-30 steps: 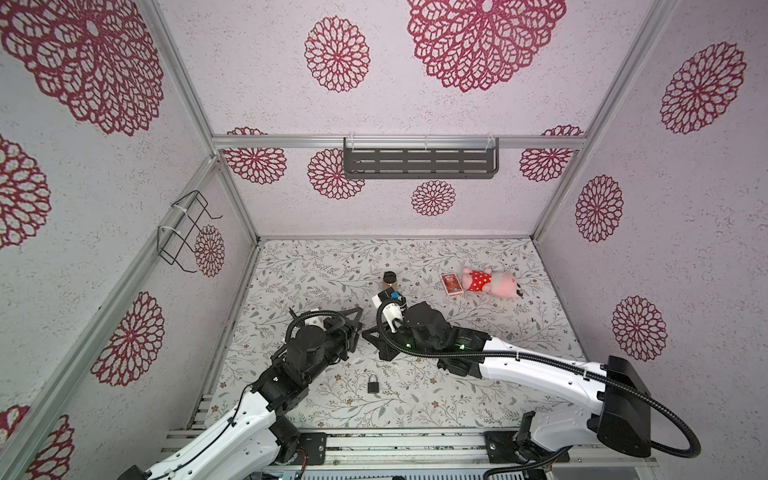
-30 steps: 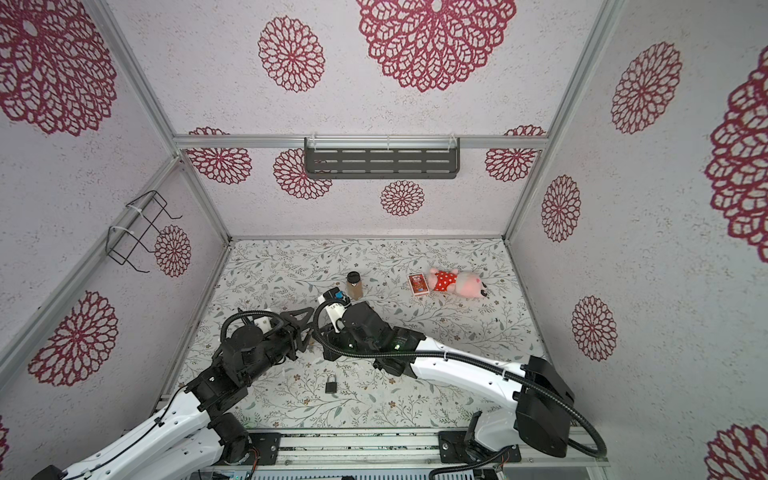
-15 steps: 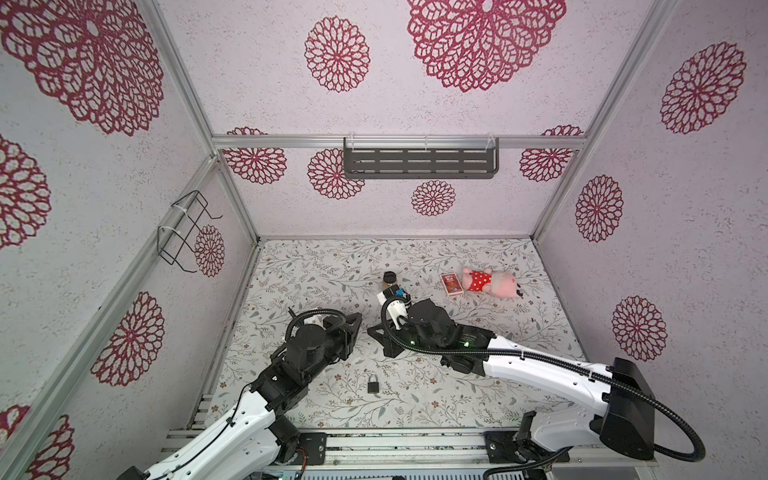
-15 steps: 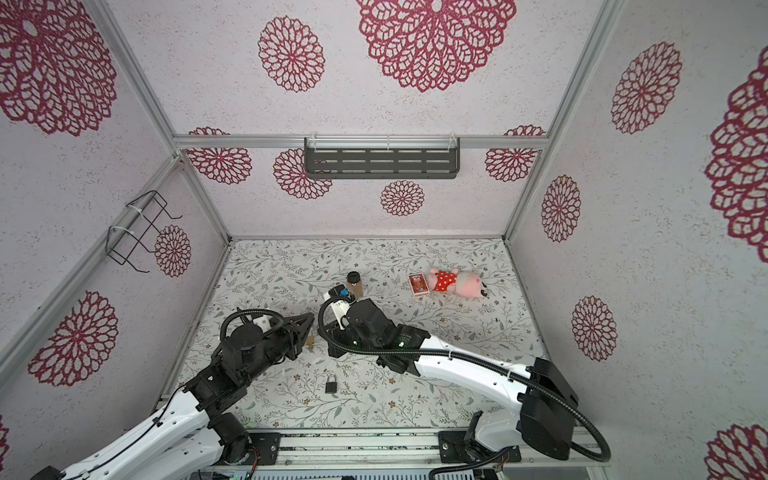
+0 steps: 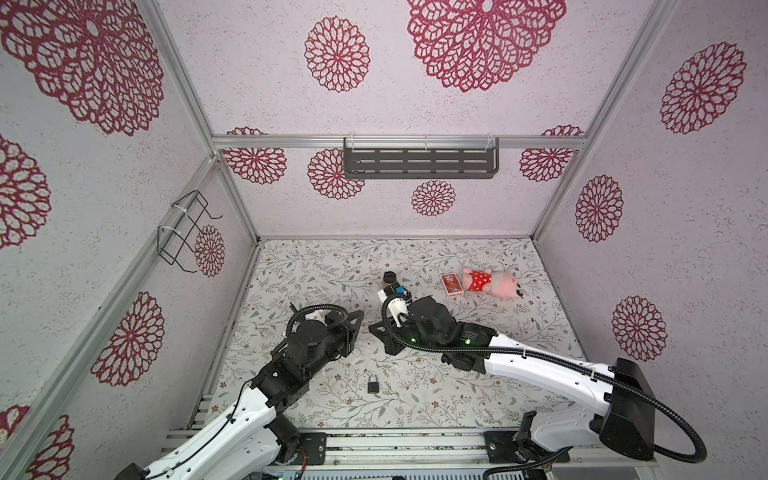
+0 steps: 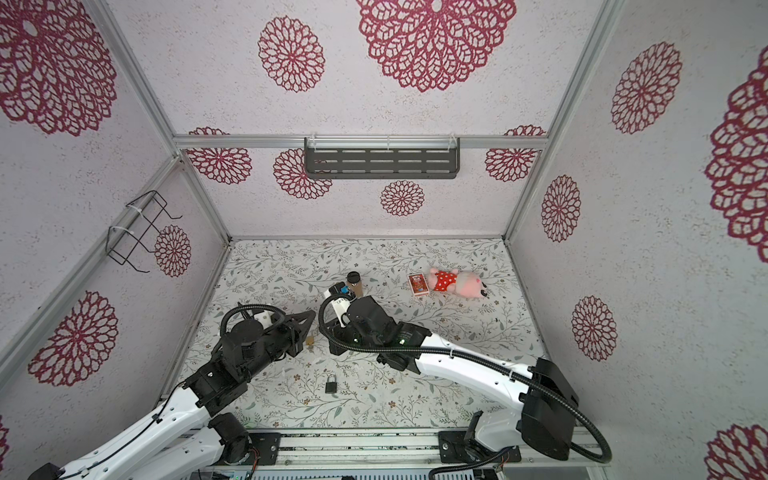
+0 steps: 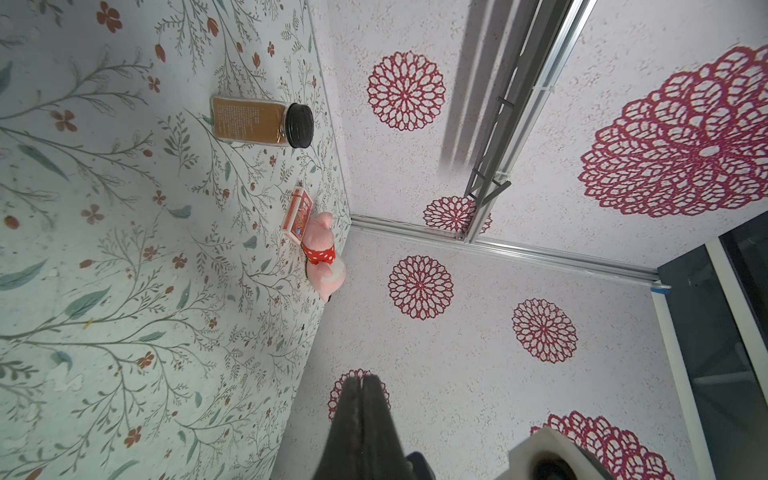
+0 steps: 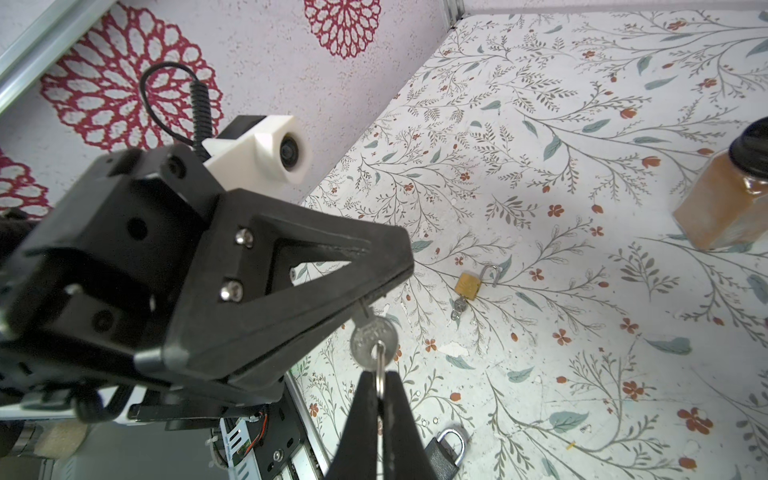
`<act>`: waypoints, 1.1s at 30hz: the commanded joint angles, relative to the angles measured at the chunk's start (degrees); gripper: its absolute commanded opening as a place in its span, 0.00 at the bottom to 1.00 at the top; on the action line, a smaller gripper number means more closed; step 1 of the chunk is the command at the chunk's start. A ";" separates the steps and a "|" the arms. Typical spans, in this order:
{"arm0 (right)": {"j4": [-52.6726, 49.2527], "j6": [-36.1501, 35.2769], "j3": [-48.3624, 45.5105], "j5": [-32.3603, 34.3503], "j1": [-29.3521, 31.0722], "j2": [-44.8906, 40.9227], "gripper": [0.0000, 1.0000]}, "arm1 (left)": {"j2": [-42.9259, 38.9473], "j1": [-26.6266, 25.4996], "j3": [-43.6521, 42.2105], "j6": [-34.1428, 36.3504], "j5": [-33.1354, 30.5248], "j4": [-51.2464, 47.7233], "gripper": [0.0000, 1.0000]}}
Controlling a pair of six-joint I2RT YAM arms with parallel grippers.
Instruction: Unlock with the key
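In the right wrist view a silver key (image 8: 372, 341) hangs in the air between my two grippers. My left gripper (image 8: 395, 276) is shut on its blade. My right gripper (image 8: 379, 376) pinches the key's ring (image 8: 379, 388) between its fingertips. In both top views the two grippers meet tip to tip, the left gripper (image 5: 360, 314) facing the right gripper (image 5: 372, 328). A black padlock (image 5: 372, 384) with its shackle down lies near the front edge. A brass padlock (image 8: 468, 286) with an open shackle and a key in it lies behind the grippers. The left wrist view shows the left gripper (image 7: 361, 377) shut, the key hidden.
A spice jar (image 5: 390, 280) stands just beyond the right gripper. A red card pack (image 5: 451, 284) and a plush pig (image 5: 492, 282) lie at the back right. A grey shelf (image 5: 419, 164) hangs on the back wall and a wire basket (image 5: 187, 232) on the left wall.
My left gripper has closed its jaws on the key's blade. Both arms have shifted only slightly, staying tip to tip.
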 commanded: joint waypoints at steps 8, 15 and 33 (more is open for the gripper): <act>-5.32 -0.47 -0.10 -3.68 -4.41 -8.21 0.49 | -0.87 -0.05 7.50 27.27 -7.23 -5.91 0.00; 2.49 7.94 -3.73 -16.63 -11.01 -12.48 0.62 | 1.37 1.24 8.60 49.20 -0.79 1.70 0.00; 30.43 22.74 -9.94 -33.15 -17.79 -8.80 0.59 | 9.40 2.90 7.58 56.00 19.26 22.71 0.00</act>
